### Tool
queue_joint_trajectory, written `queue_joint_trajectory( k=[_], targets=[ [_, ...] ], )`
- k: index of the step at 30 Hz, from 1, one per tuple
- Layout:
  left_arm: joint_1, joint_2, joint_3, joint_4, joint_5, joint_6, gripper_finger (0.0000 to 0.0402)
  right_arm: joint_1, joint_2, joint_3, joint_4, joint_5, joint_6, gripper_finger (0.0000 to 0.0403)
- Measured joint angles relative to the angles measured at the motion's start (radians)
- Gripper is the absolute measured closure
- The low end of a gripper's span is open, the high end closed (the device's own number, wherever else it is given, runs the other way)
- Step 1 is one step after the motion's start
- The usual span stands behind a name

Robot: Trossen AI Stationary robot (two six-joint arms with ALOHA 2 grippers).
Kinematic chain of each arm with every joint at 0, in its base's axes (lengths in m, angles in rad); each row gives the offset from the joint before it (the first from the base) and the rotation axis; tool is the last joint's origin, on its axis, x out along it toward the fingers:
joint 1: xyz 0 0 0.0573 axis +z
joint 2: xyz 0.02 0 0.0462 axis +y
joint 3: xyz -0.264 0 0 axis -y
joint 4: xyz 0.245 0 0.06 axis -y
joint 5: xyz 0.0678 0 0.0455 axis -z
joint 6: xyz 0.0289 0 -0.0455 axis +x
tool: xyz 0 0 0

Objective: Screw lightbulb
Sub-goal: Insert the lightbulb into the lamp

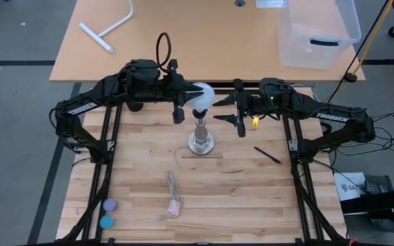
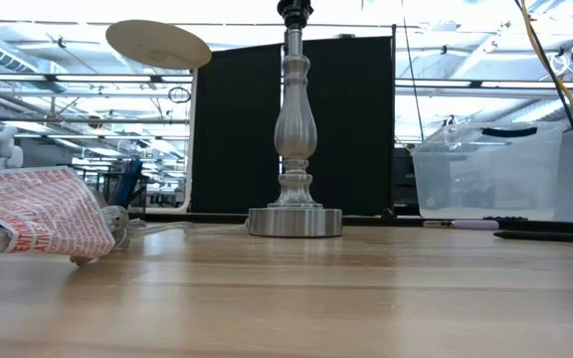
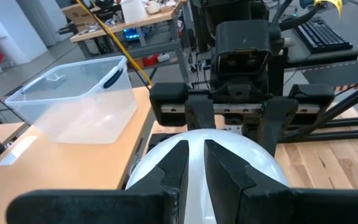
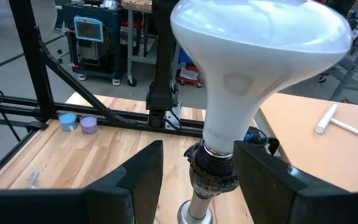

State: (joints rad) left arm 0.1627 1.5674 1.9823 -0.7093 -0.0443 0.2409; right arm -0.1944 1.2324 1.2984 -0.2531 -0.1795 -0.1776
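The white lightbulb (image 1: 202,96) stands tilted on top of the upright metal post (image 1: 202,137), its neck (image 4: 225,124) going down into the black socket (image 4: 213,171); its screw base is hidden. My left gripper (image 3: 196,152) is at the globe's left side, its fingers nearly shut with a narrow gap. My right gripper (image 4: 197,168) is open at the post's right, one finger on either side of the socket, apart from it. The low view shows the post (image 2: 294,119) and its round base. My left gripper's nearly shut fingertips (image 3: 180,155) lie against the white globe's side (image 3: 194,140) that faces the table's left. The fingers come in about level from the left. The globe is not between the fingers. Whether they really touch it, I cannot tell.
A clear plastic bin (image 1: 320,31) and a white T-shaped pipe (image 1: 108,31) lie on the far table. On the wooden table lie a black pen (image 1: 267,155), a small packet (image 1: 173,203) and two small round discs (image 1: 107,213) at the near left.
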Motion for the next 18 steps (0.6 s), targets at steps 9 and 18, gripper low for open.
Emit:
queue_joint_trajectory(
  k=[9,18],
  targets=[
    [-0.002,-0.003,-0.002,0.011,-0.001,0.002,0.0344,0.000,0.000,0.000,0.001,0.000,-0.002,0.0216],
    [-0.002,0.000,-0.002,0.003,-0.001,-0.006,0.0344,0.003,0.005,0.000,0.001,0.000,-0.001,0.0216]
  ],
)
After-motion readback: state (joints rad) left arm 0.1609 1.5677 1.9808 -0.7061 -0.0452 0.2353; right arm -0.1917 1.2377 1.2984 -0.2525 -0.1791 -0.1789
